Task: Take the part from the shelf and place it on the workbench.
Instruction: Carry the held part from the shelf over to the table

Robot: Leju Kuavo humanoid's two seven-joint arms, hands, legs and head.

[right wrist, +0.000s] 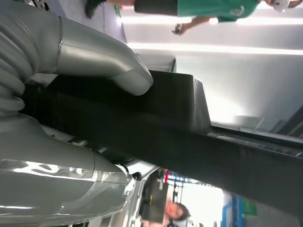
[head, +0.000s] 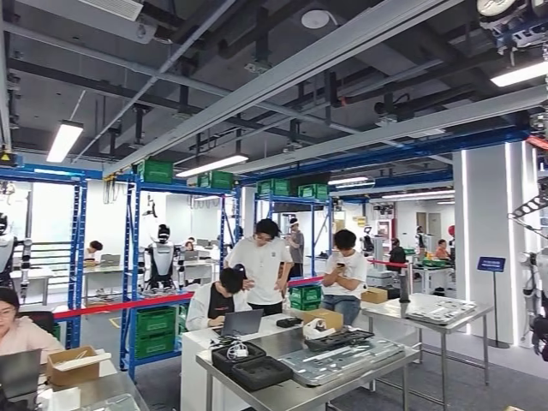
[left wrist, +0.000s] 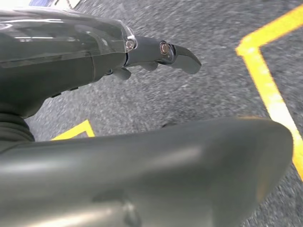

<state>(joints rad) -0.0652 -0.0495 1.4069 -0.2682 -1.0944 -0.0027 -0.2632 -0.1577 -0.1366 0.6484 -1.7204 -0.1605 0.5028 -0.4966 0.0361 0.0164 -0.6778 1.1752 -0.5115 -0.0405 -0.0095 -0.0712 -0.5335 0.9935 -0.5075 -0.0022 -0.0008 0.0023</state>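
Two hands are mine, and I take them left to right. My left hand (left wrist: 107,61) hangs over grey floor (left wrist: 200,90) marked with yellow tape (left wrist: 271,94); its dark fingers (left wrist: 178,56) stretch out straight past the ribbed cover with nothing between them, so it is released. My right hand (right wrist: 71,109) is grasping the part (right wrist: 171,123), a long black tray-like piece: my grey thumb (right wrist: 118,71) presses on one face of it while the rest of the hand lies against the other face, and the part runs on well past my fingertips. Beyond the part, farther from my hand, a person in a green shirt (right wrist: 210,8) stands by a white wall. Ahead of me stand metal benches (head: 362,377) carrying black trays (head: 259,370), people (head: 262,265) around a laptop (head: 241,323), and blue racks (head: 133,257) with green crates (head: 155,332).
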